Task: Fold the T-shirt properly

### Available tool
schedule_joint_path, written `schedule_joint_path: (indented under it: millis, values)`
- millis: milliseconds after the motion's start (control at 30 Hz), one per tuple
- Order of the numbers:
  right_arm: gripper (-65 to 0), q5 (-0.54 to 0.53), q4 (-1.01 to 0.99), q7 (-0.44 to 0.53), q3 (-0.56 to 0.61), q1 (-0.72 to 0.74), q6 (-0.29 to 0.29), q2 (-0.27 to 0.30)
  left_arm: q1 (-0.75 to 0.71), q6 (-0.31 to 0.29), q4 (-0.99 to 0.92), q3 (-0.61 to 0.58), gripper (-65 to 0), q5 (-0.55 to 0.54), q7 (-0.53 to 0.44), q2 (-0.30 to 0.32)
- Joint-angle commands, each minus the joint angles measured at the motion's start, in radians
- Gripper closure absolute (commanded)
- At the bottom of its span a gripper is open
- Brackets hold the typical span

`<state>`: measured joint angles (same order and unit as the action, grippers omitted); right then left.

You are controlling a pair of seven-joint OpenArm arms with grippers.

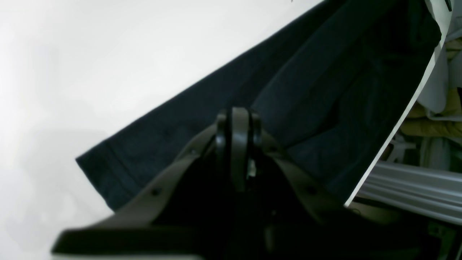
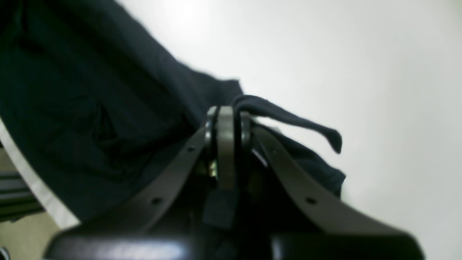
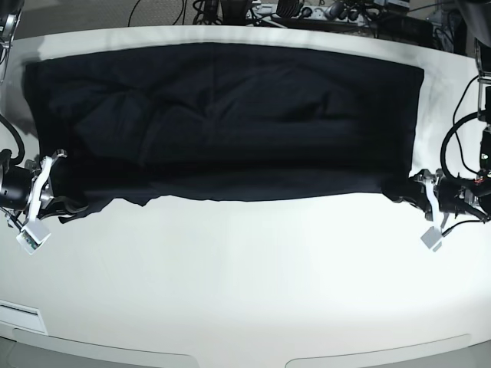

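Lying wide across the white worktop (image 3: 245,268): plain black cotton T-shirt (image 3: 222,115); left gripper (image 3: 410,188) and right gripper (image 3: 65,180) each clamped on a near-edge corner; bare worktop in front.

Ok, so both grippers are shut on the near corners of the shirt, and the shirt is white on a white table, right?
Not quite: the T-shirt is black, not white, as the base view shows. The rest holds. The left gripper and the right gripper are each shut on a near corner of it, and it lies spread across the white table.
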<state>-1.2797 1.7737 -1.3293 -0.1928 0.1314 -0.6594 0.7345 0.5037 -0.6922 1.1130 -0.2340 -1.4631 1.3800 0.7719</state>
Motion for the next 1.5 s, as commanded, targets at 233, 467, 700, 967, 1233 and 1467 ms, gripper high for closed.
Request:
schedule_joint_path:
  millis: [233, 467, 700, 967, 1233, 1467]
  values:
    - [0.0, -0.055, 0.013, -0.018, -0.011, -0.056, -0.034, 0.03, 0.023, -0.006, 0.016, 0.012, 0.0, -0.02, 0.016, 0.029]
    - [0.0, -0.048, 0.013, -0.01, -0.011, -0.057, -0.033, 0.03, 0.023, -0.006, 0.07, 0.012, 0.0, -0.02, 0.016, 0.06]
    - [0.0, -0.048, 0.013, 0.024, -0.011, -0.057, -0.032, 0.03, 0.023, 0.011, 0.25, 0.012, 0.0, -0.02, 0.016, 0.115]
    - [0.0, 0.031, 0.013, 0.027, -0.011, -0.057, -0.018, 0.03, 0.005, -0.006, 0.275, 0.012, 0.0, -0.02, 0.016, 0.129]
    - [0.0, 0.031, 0.013, 0.046, -0.011, -0.057, -0.018, 0.03, -0.109, -0.006, 0.28, 0.012, 0.0, -0.02, 0.016, 0.129]
    - [0.0, 0.032, 0.013, 0.053, -0.011, -0.057, -0.018, 0.03, -0.116, 0.009, 0.36, 0.012, 0.0, -0.02, 0.016, 0.162]
